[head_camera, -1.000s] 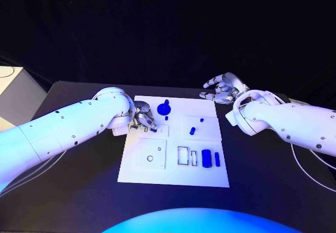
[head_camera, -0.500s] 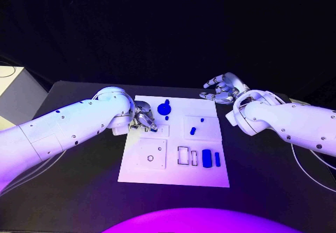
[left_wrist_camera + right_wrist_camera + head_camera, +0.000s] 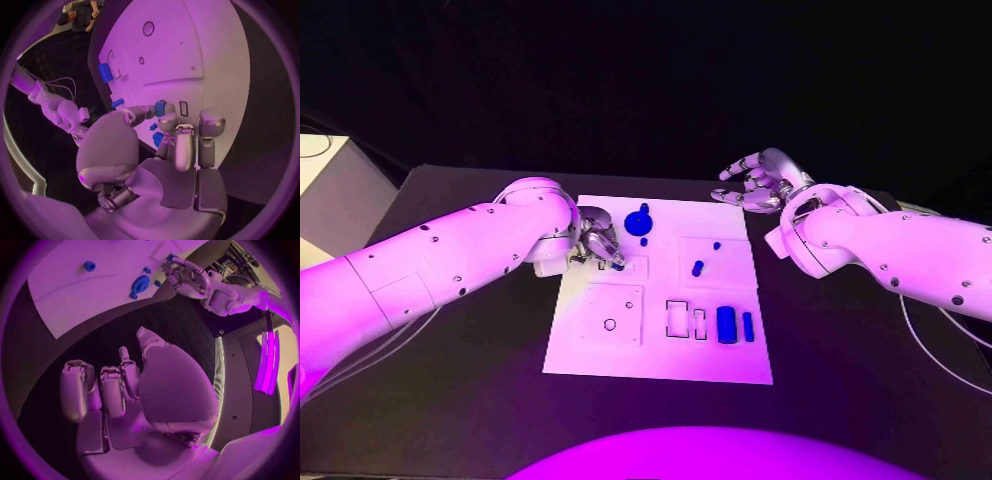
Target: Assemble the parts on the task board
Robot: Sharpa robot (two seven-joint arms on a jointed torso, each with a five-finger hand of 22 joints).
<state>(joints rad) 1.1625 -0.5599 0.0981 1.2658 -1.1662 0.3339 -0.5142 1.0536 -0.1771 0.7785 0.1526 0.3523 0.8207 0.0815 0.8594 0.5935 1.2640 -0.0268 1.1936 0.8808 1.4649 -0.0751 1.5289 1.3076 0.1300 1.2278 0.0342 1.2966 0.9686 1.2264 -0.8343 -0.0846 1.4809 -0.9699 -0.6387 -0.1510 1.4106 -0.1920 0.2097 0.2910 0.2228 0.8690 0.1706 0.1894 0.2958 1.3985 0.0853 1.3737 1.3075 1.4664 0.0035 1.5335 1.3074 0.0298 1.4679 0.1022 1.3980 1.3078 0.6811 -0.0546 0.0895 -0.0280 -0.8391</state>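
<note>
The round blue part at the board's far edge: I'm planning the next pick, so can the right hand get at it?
Probably yes. The right hand hovers open, holding nothing, beside the task board, and nothing lies between it and the round blue part. The left hand works just beside that part.

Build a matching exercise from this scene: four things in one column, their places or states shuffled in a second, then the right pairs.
Things:
1. left hand
2. right hand
3. round blue part
4. long blue part

Places or states:
A. off the task board, over the black table, holding nothing
B. at the board's far edge
C. in the board's near right area
D. over the board's left edge, fingers around a small blue part

Pairs: 1-D, 2-A, 3-B, 4-C
</note>
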